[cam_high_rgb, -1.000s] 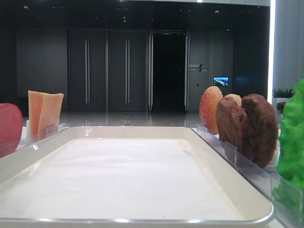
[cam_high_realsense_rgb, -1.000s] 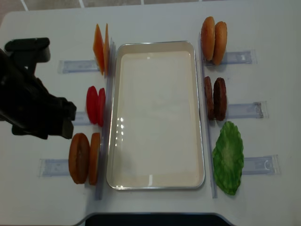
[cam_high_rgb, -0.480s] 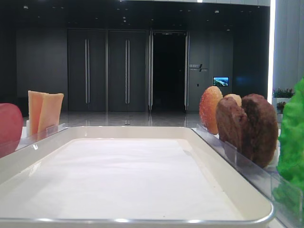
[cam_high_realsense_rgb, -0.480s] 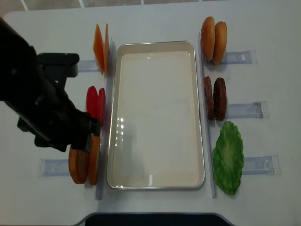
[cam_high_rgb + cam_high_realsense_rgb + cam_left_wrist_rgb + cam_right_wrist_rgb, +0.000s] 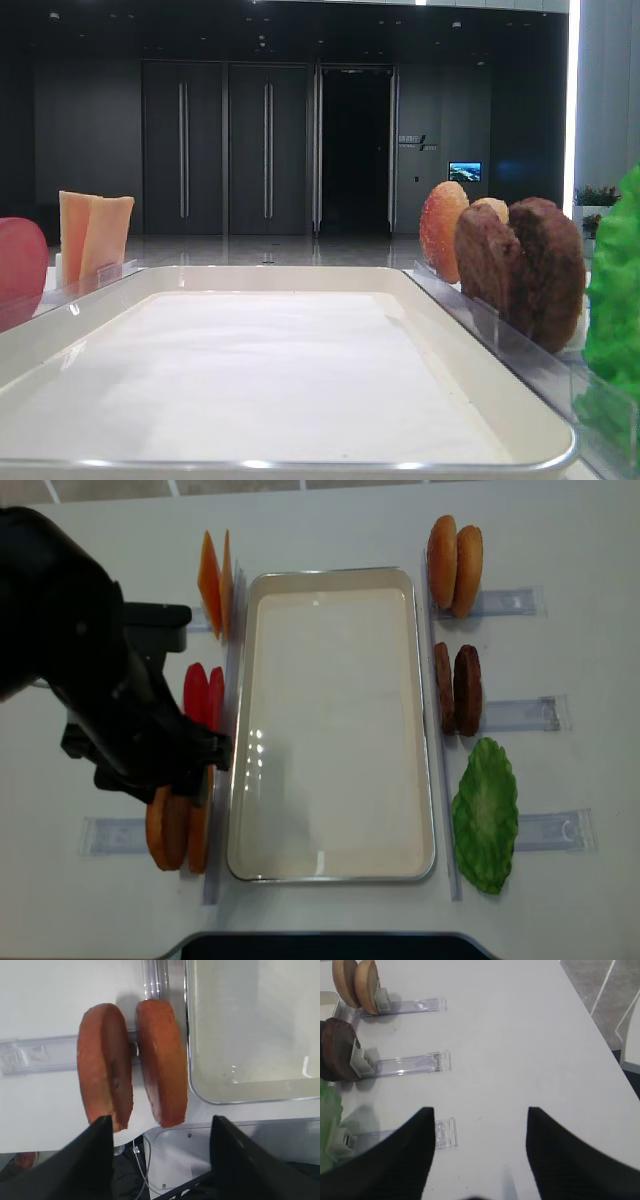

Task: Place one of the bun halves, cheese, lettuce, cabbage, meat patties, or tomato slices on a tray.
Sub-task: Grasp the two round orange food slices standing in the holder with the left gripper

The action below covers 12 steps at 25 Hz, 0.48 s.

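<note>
bun halves [image 5: 132,1062] beneath spread left hand [image 5: 157,1132]

White desk [image 5: 330,520] with a tray and racks of burger parts

The white tray [image 5: 333,577] lies at the middle of the desk. Left of it, clear racks hold cheese [image 5: 216,580] far, tomato slices [image 5: 203,693] in the middle and bun halves [image 5: 178,832] near. Right of it stand more buns [image 5: 454,565] far, meat patties [image 5: 457,689] in the middle and a green lettuce leaf [image 5: 486,815] near.
</note>
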Tool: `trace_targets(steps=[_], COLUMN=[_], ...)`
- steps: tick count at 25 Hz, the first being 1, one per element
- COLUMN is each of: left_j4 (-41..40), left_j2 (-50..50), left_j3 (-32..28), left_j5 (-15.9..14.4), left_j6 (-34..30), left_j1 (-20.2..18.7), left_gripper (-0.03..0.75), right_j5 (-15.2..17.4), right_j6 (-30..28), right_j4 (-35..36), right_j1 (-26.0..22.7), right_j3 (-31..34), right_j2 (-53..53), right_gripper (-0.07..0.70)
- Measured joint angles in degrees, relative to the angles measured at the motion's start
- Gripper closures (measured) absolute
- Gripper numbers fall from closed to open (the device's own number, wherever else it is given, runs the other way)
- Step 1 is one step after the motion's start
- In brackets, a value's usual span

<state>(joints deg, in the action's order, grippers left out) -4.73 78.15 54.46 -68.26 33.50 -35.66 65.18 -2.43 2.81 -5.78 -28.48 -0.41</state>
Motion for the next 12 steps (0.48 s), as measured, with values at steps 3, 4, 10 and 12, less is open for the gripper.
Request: trace_targets(steps=[3, 4, 10, 12], left_j4=[0.1, 0.2, 0.4, 0.4], left_j2=[2.0, 2.6, 5.2, 6.0], left_j3=[0.0, 0.0, 0.0, 0.0], left_j5=[1.2, 1.6, 3.2, 3.2], left_j6=[0.0, 0.0, 0.0, 0.0], left_j1=[0.0, 0.0, 0.0, 0.0], left_gripper=[0.251, 0.251, 0.251, 0.251], right_j5=[0.0, 0.0, 0.0, 0.0], right_j6=[0.0, 0.0, 0.0, 0.0], right_j4=[0.0, 0.0, 0.0, 0.0], right_j1=[0.0, 0.0, 0.0, 0.0], right_j3=[0.0, 0.0, 0.0, 0.0], right_j2=[0.0, 0.0, 0.0, 0.0], right_gripper=[0.216, 0.216, 0.216, 0.216])
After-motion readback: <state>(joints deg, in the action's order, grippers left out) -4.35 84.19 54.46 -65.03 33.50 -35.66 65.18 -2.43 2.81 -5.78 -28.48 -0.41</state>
